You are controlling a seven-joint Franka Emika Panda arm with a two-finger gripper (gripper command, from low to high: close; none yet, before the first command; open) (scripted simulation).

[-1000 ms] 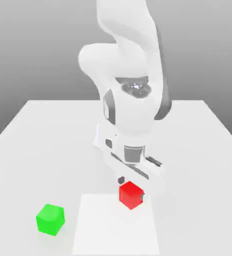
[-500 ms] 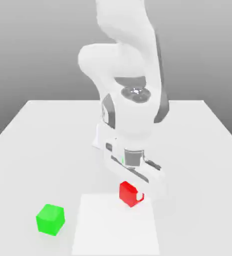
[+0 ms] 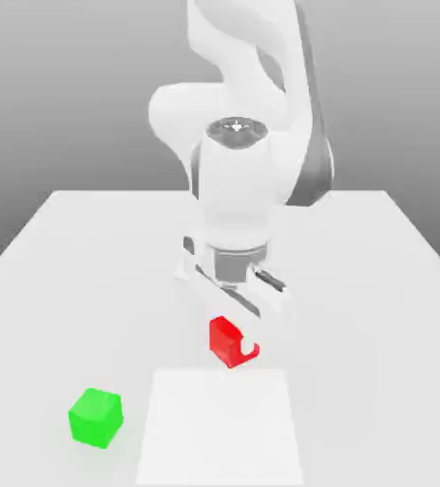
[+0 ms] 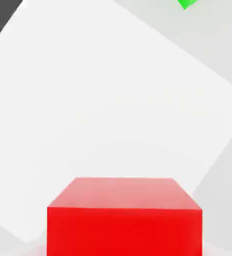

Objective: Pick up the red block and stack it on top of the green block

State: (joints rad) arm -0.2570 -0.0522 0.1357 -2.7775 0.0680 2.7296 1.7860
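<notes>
The red block (image 3: 223, 339) hangs above the table, with my gripper (image 3: 233, 344) shut on it; a white fingertip (image 3: 249, 351) wraps its side toward the exterior view's right. In the hand view the red block (image 4: 124, 217) sits close up. The green block (image 3: 95, 417) rests on the table toward the exterior view's left, nearer the front edge, well apart from the red one. A corner of the green block (image 4: 187, 3) shows in the hand view.
The white table (image 3: 71, 247) carries a brighter square patch (image 3: 221, 428) below the held block, also seen as the brighter square patch (image 4: 112, 100) in the hand view. The arm's base stands behind, at the table's far middle.
The gripper has risen with the red block and shifted a little to the exterior view's left, the wrist turning. The green block has not moved.
</notes>
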